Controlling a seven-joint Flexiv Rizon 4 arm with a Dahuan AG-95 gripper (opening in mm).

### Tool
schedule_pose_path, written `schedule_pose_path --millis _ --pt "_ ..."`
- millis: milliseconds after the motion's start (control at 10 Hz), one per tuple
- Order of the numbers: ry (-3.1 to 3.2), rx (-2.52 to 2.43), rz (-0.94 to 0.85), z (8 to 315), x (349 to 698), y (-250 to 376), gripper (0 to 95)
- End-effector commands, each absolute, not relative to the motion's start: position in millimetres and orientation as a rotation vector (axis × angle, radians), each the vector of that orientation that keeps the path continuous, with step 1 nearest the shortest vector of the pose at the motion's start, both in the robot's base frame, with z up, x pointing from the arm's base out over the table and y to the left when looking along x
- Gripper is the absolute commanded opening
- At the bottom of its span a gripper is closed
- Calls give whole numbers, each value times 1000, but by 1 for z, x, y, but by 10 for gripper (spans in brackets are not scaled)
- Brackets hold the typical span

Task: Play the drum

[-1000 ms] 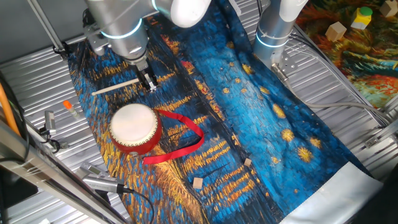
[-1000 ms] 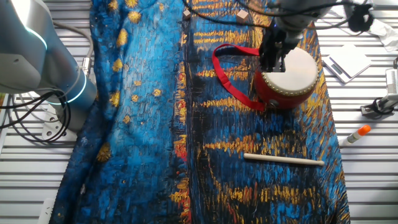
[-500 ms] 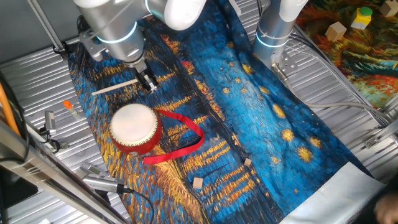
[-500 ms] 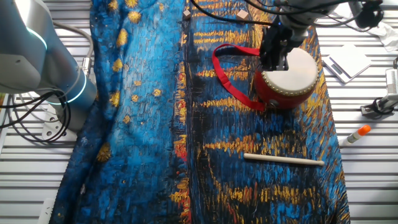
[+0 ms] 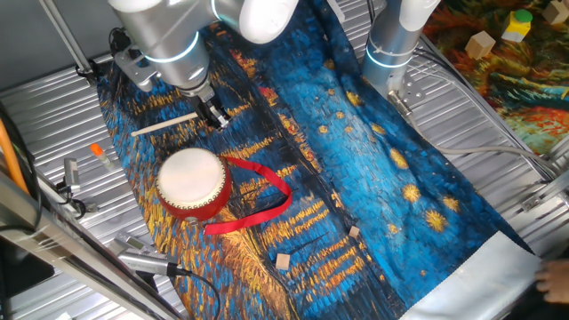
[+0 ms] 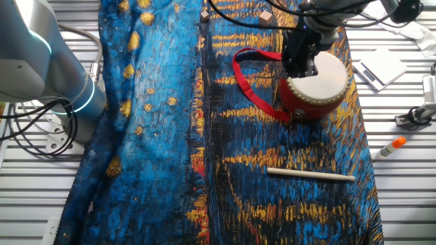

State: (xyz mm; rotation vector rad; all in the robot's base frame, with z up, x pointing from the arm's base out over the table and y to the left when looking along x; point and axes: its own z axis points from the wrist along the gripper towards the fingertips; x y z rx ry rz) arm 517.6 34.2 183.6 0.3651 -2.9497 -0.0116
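Note:
The drum (image 5: pixel 190 181) stands upright on the blue patterned cloth, with a cream skin top, a red side and a red ribbon strap (image 5: pixel 257 218) trailing to its right. It also shows in the other fixed view (image 6: pixel 321 83). The thin pale stick (image 5: pixel 165 124) lies loose on the cloth beyond the drum, and it also shows in the other fixed view (image 6: pixel 310 175). My gripper (image 5: pixel 214 117) hangs above the cloth by the stick's right end, apart from it. Its fingers are slightly apart and empty. In the other fixed view the gripper (image 6: pixel 300 67) overlaps the drum's left edge.
A second arm's base (image 5: pixel 391 49) stands at the cloth's far side. Small wooden blocks (image 5: pixel 284 260) lie on the near cloth. An orange-capped marker (image 5: pixel 100 153) and metal clamps (image 5: pixel 142 262) sit on the ribbed table to the left.
My arm's wrist has turned slightly in place. The gripper tips have barely moved. The drum and stick have not moved.

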Motion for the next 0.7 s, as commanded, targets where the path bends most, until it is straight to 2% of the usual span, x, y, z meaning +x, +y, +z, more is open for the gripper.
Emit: schedule_pose_path --millis 100,700 --pt "-2965 269 -8 184 518 34 0" --pt "-2980 222 -11 184 518 34 0"
